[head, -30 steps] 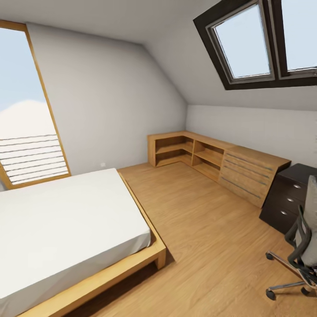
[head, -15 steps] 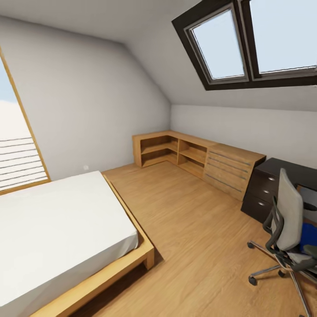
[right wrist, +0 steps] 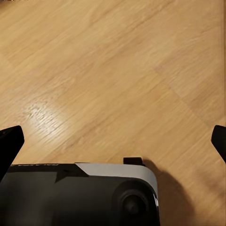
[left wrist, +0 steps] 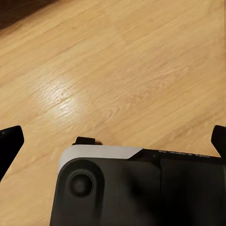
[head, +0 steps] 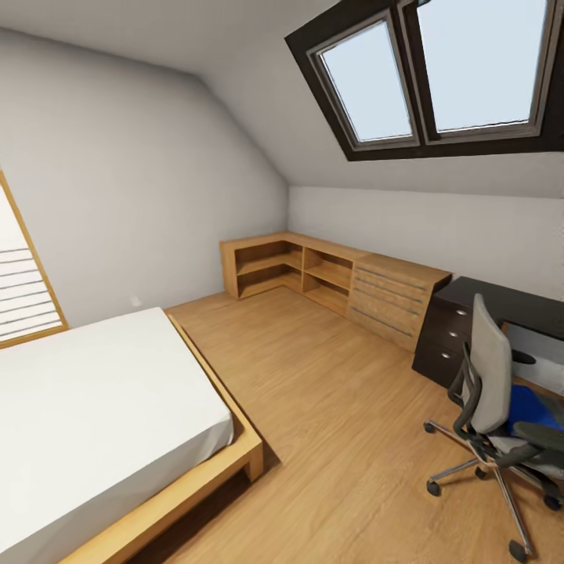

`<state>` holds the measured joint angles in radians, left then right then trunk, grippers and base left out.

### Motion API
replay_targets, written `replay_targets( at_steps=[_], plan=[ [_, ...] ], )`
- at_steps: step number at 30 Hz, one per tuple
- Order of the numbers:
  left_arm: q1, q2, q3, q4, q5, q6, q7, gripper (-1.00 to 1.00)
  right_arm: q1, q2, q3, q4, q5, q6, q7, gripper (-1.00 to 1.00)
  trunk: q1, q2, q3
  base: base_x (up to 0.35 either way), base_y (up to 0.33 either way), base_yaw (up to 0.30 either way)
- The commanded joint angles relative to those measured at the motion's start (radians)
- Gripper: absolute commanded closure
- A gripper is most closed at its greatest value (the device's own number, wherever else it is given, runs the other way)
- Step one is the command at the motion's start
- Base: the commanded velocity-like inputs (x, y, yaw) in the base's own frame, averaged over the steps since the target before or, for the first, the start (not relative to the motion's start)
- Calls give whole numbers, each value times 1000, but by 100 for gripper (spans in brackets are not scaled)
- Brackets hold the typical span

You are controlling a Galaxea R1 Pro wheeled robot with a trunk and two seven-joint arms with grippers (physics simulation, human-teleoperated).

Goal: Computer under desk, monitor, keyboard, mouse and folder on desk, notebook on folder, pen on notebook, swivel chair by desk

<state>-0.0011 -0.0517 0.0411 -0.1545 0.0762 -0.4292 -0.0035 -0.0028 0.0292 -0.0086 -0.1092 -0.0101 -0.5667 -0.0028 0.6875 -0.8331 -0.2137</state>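
Bedroom floor of light wooden planks [head: 345, 423] spreads between the furniture. Left of the grey mesh swivel chair [head: 489, 392] stands a low wooden-framed bed with a white mattress [head: 94, 415]. Behind the chair, against the far wall, runs a wooden corner shelf unit [head: 329, 278], then the dark desk with drawers [head: 486, 313]. A blue folder [head: 526, 403] lies on the chair's seat. Left gripper [left wrist: 113, 141] and right gripper [right wrist: 113, 141] both hang spread wide over bare floor, holding nothing.

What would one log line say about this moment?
phase: in transit | swivel chair: beside dark desk | folder: blue, on seat | left claw: open, empty | right claw: open, empty
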Motion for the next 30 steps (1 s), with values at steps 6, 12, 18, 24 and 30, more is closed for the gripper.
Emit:
replay_targets(
  at_steps=[6,12,18,24,30],
  plan=[
    [0,0,3,0,4,-2,-1,-100,0,-1,-1,-1,0,-2,0,-100,0,-1,-1,0,0,-45],
    [0,0,3,0,4,-2,-1,-100,0,-1,-1,-1,1,0,0,-100,0,-1,-1,0,0,-8],
    [0,0,3,0,4,-2,-1,-100,0,-2,-1,-1,2,3,0,-100,0,-1,-1,0,0,-1],
    [0,0,3,0,4,-2,-1,-100,0,-1,-1,-1,1,-2,0,-100,0,-1,-1,0,0,-1],
    [0,0,3,0,4,-2,-1,-100,0,-1,-1,-1,1,-3,0,-100,0,-1,-1,0,0,-86]
  ],
)
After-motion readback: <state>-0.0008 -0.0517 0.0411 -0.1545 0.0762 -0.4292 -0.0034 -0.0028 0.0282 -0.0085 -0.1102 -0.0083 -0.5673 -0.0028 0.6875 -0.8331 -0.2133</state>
